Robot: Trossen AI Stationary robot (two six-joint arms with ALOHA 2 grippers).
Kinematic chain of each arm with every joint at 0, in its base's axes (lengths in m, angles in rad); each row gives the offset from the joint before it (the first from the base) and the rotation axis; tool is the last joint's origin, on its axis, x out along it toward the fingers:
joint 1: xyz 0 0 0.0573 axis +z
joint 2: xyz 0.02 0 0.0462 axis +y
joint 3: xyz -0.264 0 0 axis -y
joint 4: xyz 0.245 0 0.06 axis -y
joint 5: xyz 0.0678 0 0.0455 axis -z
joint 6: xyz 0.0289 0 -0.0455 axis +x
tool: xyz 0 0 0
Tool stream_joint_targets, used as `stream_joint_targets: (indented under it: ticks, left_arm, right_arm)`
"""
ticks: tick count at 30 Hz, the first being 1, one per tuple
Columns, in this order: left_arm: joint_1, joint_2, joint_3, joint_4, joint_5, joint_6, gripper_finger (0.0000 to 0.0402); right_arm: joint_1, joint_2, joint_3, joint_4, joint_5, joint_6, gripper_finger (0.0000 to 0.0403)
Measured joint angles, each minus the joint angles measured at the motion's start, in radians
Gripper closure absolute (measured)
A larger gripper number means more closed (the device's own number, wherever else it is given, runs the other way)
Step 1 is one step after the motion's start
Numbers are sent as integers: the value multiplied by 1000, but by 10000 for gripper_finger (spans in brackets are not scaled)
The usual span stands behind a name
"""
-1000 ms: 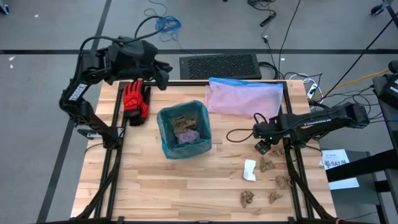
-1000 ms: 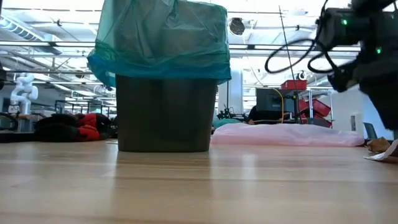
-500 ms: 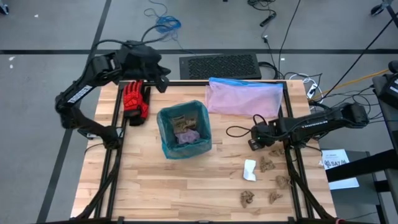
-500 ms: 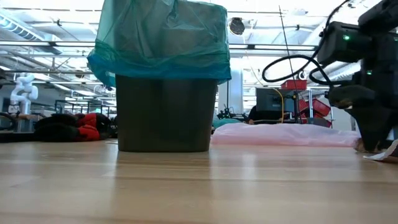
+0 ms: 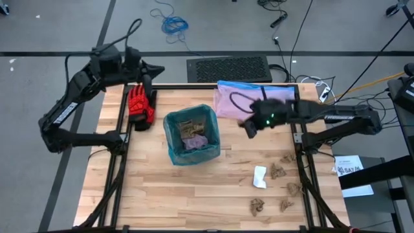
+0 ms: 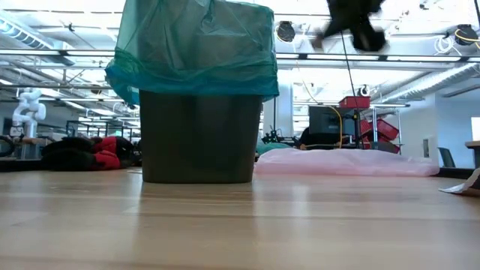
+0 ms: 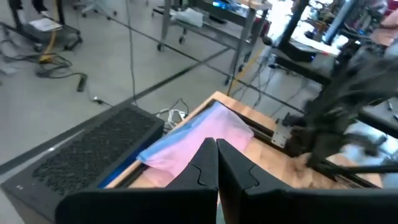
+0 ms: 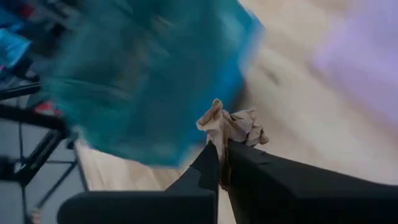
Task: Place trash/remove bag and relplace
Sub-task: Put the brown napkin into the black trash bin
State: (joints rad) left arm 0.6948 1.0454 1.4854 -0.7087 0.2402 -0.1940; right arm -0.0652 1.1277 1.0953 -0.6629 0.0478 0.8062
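Seen from above, the bag (image 5: 191, 137) lined a small bin (image 5: 173, 156) standing near the middle of the wooden counter (image 5: 194, 194), with brown and grey scraps lying inside it. The right tool (image 5: 248, 127) hung above the counter between the bin and a pale pink bag (image 5: 255, 98) that lay flat at the far edge. The left tool (image 5: 155, 68) was raised over the far left corner, above a red glove (image 5: 139, 105). Several crumpled brown paper wads (image 5: 278, 171) and a white scrap (image 5: 259, 177) lay scattered on the right part of the counter, well apart from the bin.

At counter height, the bag's (image 6: 195, 46) teal rim was folded down over the dark bin (image 6: 199, 136). The pink bag (image 6: 345, 162) lay low behind it to the right and the red glove (image 6: 105, 154) behind it to the left. A dark blur of an arm (image 6: 352, 21) showed up high; which arm could not be told from this view alone.

Through the left wrist camera, the left tool (image 7: 216, 163) was clenched, finger against finger, with nothing between them, and the pink bag (image 7: 205, 138) lay beyond.

Through the right wrist camera, the right tool (image 8: 221, 163) was clamped on a crumpled brown paper wad (image 8: 231, 126), with the teal bag (image 8: 143, 81) blurred just beyond it.
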Motion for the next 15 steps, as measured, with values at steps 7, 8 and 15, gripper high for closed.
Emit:
stream_joint_targets:
  ticks: [7,8,15]
  left_arm:
    - [42,-24,-1,30,-51,-35,401]
    - [47,-25,-1,30,-51,-36,401]
    - [75,-23,-1,23,-40,-27,401]
  right_arm:
    - [-28,310,492,-159,-44,-308,402]
    - [-30,366,560,-183,-59,-338,402]
    - [-33,728,1003,-440,-123,-442,378]
